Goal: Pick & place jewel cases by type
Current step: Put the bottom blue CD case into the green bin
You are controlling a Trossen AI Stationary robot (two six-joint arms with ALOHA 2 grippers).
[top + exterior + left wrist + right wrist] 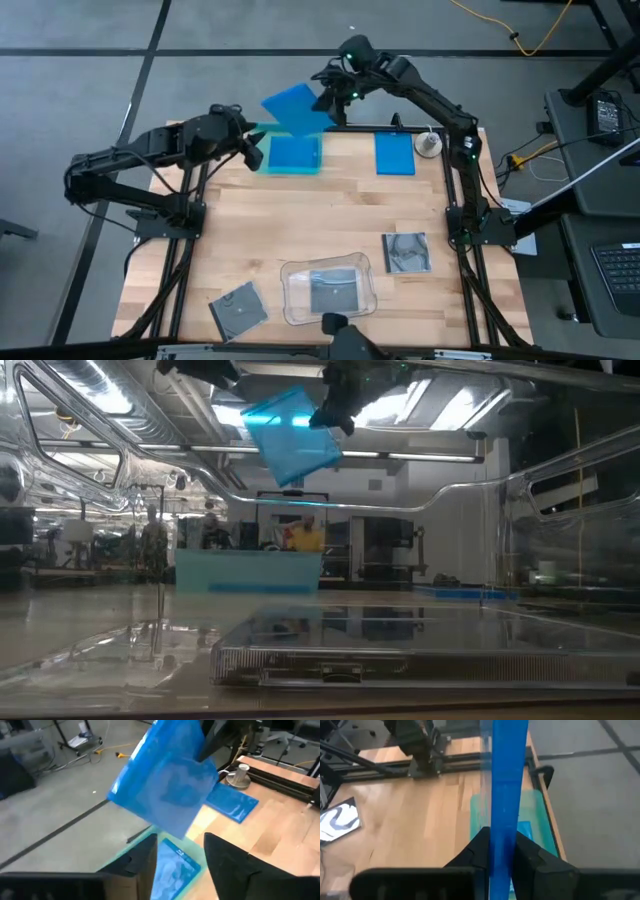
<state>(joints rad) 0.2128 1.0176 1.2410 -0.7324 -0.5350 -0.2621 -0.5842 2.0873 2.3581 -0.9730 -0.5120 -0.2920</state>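
Hanging over the table's far edge, the right gripper [325,98] pinches a blue case [296,110] by one side, above the teal tray [292,154] that already holds a blue case; another blue case [394,154] lies near the far right corner, while dark cases [406,252] and a clear tray [328,291] sit along the near edge. Level across the table, the held case [291,434] tilts high above the tray. Past the left gripper [180,857], fingers apart and empty, the case looms close. The right wrist shows fingers [476,851] squeezing its edge. An edge grip that thin could let it swing or slip, landing outside the tray.
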